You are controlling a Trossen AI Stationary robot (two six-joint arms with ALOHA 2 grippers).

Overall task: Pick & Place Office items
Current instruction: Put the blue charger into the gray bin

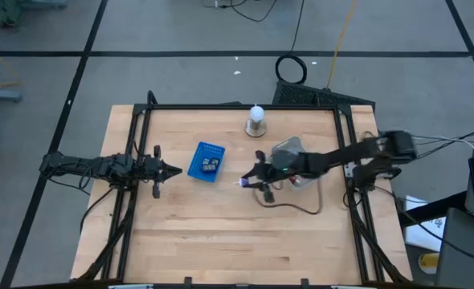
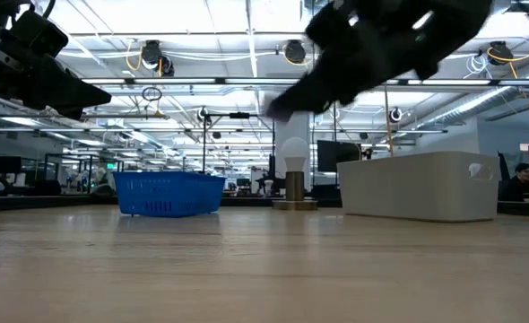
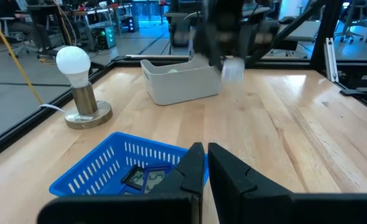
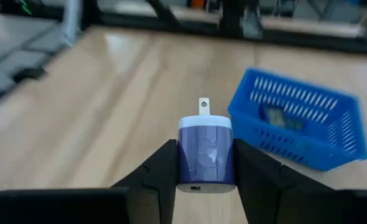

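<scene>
One charger (image 4: pixel 206 149), purple with a white cap and a metal prong, sits clamped between the right fingers (image 1: pixel 251 181), prong pointing away from the wrist. Hangs in the air above the counter (image 1: pixel 221 233), not touching the wood. Judged as the carry step: item picked, drop not yet made.

Seen from above, blue basket (image 1: pixel 195 163) lies at 9 o'clock of the right fingers, near but apart. Grey tray (image 3: pixel 183 87) lies at about 2 o'clock, under the right arm. Lamp (image 1: pixel 256 120) stands at 12 o'clock. Holds a few small pieces (image 1: pixel 211 164) already, that basket, but the grey tray is likely the goal.

To do the step well:
- Travel toward 2 o'clock at the present height until the charger is over the middle of the grey tray, not over its near rim.
- Hold the grip firm; smooth sides of the charger look apt to slip or twist.
- Lower only after clearing the rim, since the tray would probably slide if nudged.
- Part the fingers low inside, so the charger does not bounce out.
- Lift straight up before pulling back.

Left fingers (image 1: pixel 171 170) rest pressed together, holding nothing, at 9 o'clock of the basket, just beside it.
</scene>
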